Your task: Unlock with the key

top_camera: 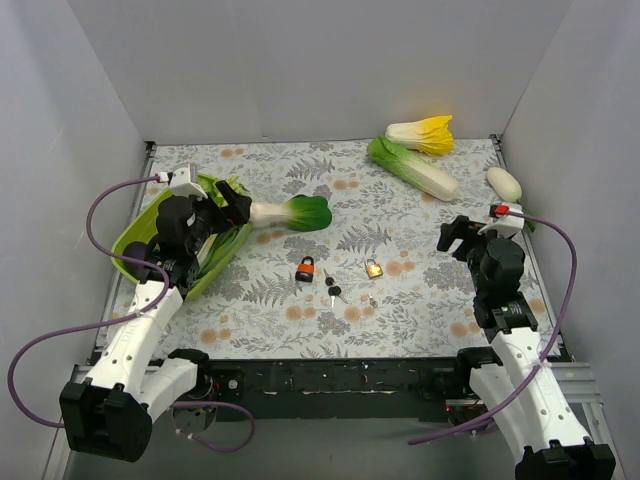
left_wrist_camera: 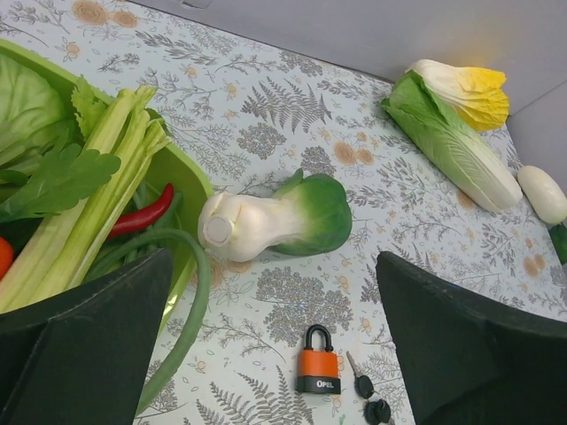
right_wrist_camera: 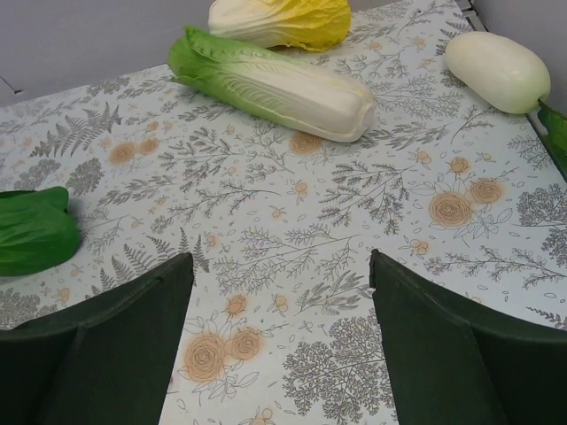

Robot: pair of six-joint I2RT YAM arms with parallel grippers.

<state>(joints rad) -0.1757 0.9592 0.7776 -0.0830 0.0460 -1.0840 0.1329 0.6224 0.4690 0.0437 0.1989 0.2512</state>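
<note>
Top view: left hand point(top_camera: 238, 203) is hovering over the basket point(top_camera: 128, 243) at left, jaws standing wide, gripping nothing. Right hand point(top_camera: 455, 238) is hanging at right of centre, also wide apart and empty. Orange lock point(top_camera: 306, 268) is lying flat on the surface point(top_camera: 420, 320) at lower centre, keys point(top_camera: 332, 288) just beside it to the lower right, brass lock point(top_camera: 373, 268) near, further right. Both hands are sitting well apart from them.

Left wrist view: fingers point(left_wrist_camera: 84, 345) are framing the bottom corners, spread. The orange lock is showing at bottom centre: plastic-jacketed body, steel shackle shut. The keys are lying flat just to its right, dark plastic heads, thin metal blades, partly cut off by the frame edge. Bok choy point(left_wrist_camera: 279, 221) is lying above, glossy and smooth. Celery point(left_wrist_camera: 97, 190) and a chili point(left_wrist_camera: 142, 212) are sitting in the basket.

Right wrist view: spread dark fingers point(right_wrist_camera: 97, 354) over the fern-print cloth; no lock or key showing here. Napa point(right_wrist_camera: 275, 84) and a white gourd point(right_wrist_camera: 496, 71) are lying at top, smooth moulded plastic by the look.

Handling, judged: the keys are looking light, rigid, thin and flat, likely sliding on the cloth; best pinching the head by its edges. The lock is looking small, dense and hard; clamping across the body's flat sides, keyhole end left free.
</note>
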